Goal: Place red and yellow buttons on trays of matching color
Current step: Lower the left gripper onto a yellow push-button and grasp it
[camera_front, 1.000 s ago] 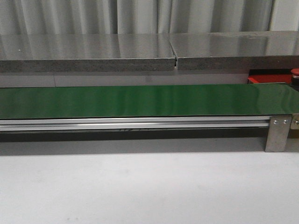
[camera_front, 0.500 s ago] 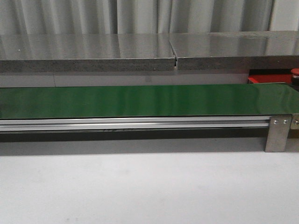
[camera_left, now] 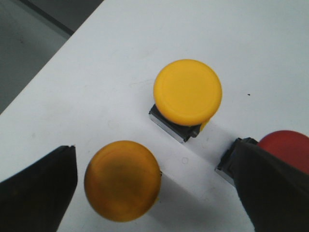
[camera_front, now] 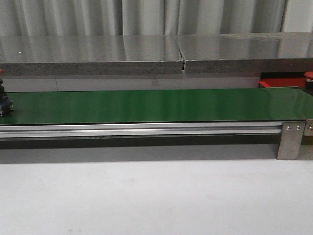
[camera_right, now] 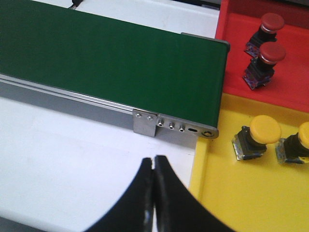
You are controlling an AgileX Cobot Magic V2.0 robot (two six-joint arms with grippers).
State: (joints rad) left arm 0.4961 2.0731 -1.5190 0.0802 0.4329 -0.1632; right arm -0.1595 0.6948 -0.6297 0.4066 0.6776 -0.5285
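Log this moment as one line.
left gripper: open over yellow buttons | right gripper: shut, empty | belt: button at left end

Green belt (camera_right: 111, 58); bright red tray (camera_right: 289, 72) holding red-capped buttons (camera_right: 272, 21) on dark bodies. Yellow tray (camera_right: 241, 193) with yellow-capped buttons (camera_right: 264, 129); black fingers (camera_right: 164, 203). White tabletop (camera_left: 120, 63).

Belt: long green belt (camera_front: 146, 105) running across the white table (camera_front: 156, 196).
Frame: silver rail (camera_front: 142, 129) under the belt.
Behind: grey shelf (camera_front: 146, 54), grey curtain (camera_front: 146, 17).
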